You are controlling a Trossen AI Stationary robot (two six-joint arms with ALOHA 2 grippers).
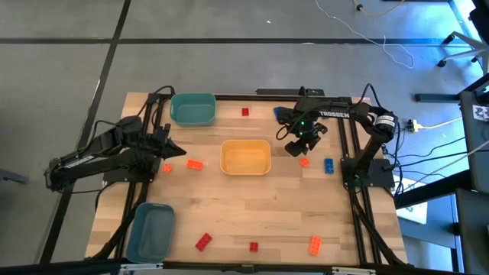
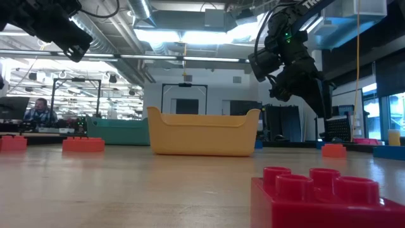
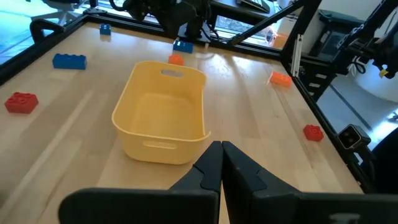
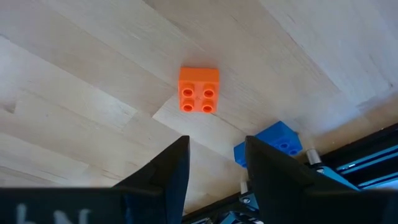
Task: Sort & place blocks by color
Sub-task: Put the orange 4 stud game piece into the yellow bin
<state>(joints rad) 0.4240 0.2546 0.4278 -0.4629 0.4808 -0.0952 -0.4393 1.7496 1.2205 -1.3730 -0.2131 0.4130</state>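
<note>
The right claw (image 1: 299, 147) is held above the counter (image 1: 267, 214), released and empty, to the right of the yellow bin (image 1: 245, 157). An orange block (image 1: 304, 161) lies flat on the counter just beside and below the claw, untouched; in the right wrist view it (image 4: 199, 89) is seen ahead of the parted fingers (image 4: 166, 168). A blue block (image 1: 328, 165) lies near, to its right. The left claw (image 3: 221, 160) is clenched on nothing, at the counter's left side.
</note>
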